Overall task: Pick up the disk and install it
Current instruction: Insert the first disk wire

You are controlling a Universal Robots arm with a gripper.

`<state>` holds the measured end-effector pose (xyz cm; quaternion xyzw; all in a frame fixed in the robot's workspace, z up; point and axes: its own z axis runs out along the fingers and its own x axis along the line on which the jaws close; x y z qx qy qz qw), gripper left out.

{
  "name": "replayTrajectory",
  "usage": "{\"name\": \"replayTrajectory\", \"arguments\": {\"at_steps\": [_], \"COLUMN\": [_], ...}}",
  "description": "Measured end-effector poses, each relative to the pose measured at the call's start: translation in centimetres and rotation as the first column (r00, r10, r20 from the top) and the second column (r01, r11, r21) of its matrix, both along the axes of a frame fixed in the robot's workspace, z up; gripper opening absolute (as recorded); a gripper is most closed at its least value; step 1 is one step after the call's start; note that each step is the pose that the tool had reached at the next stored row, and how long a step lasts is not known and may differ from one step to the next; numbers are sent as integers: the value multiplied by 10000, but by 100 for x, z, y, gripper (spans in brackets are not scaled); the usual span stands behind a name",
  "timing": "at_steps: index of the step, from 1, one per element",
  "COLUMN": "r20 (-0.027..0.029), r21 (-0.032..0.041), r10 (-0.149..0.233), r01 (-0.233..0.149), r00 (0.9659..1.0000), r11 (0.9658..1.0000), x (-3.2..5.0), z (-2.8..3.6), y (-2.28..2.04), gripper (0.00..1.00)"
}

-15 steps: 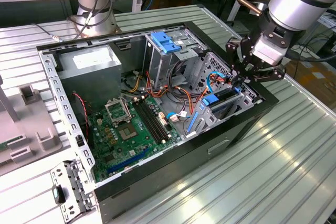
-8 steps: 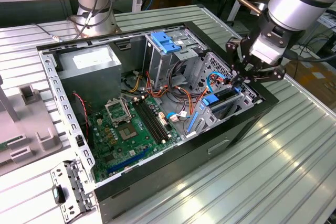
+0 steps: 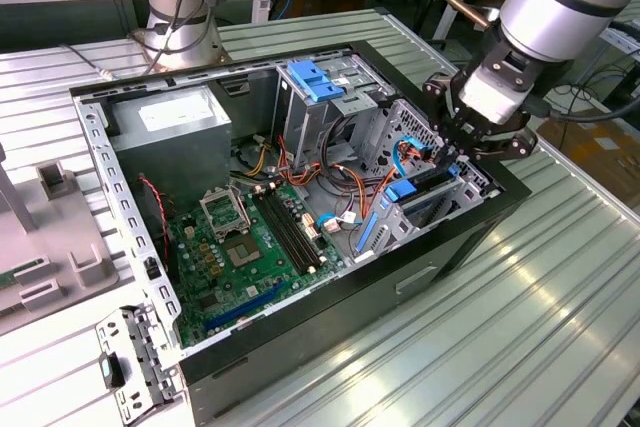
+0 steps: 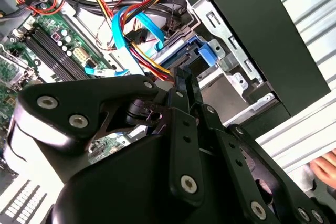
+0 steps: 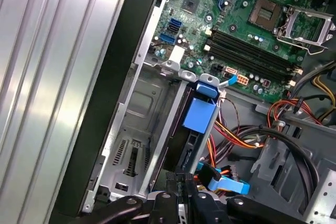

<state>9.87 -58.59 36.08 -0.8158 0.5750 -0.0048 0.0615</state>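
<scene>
The disk (image 3: 428,187), black with bright blue rails and a blue tab, stands on edge in the metal drive bay (image 3: 400,222) at the open computer case's corner on the exterior view's right. My gripper (image 3: 452,155) hangs straight over it, fingers nearly shut, most likely with something thin between them, tips at the disk's upper edge. In the first wrist view the disk (image 5: 199,116) sits in the bay slot beyond my gripper (image 5: 181,179). The second wrist view has my nearly shut gripper (image 4: 185,80) pointing at the disk's blue tab (image 4: 208,54).
Bundled cables (image 3: 350,162) and the motherboard (image 3: 240,247) lie beside the bay. A grey power supply (image 3: 170,132) and a pale-blue clip (image 3: 315,80) sit at the case's back. Another arm's base (image 3: 180,7) stands behind. A person's hand (image 4: 323,169) is near the case's outer wall.
</scene>
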Motion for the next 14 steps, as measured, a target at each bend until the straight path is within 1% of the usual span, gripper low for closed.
{"name": "replayTrajectory", "arguments": {"at_steps": [1, 5, 7, 8, 12, 14], "r20": [0, 0, 0, 0, 0, 0], "r21": [-1, -1, -1, 0, -1, -1], "r10": [-162, -546, -819, -994, -1340, -1526], "r01": [162, 546, 819, 994, 1340, 1526], "r00": [9999, 9985, 9966, 9950, 9910, 9883], "r11": [9999, 9985, 9966, 9950, 9910, 9883], "x": [-2, -4, -7, -9, -14, -15], "z": [-2, -7, -11, -14, -17, -20], "y": [1, 4, 6, 6, 7, 8], "gripper": [17, 17, 17, 17, 17, 17]}}
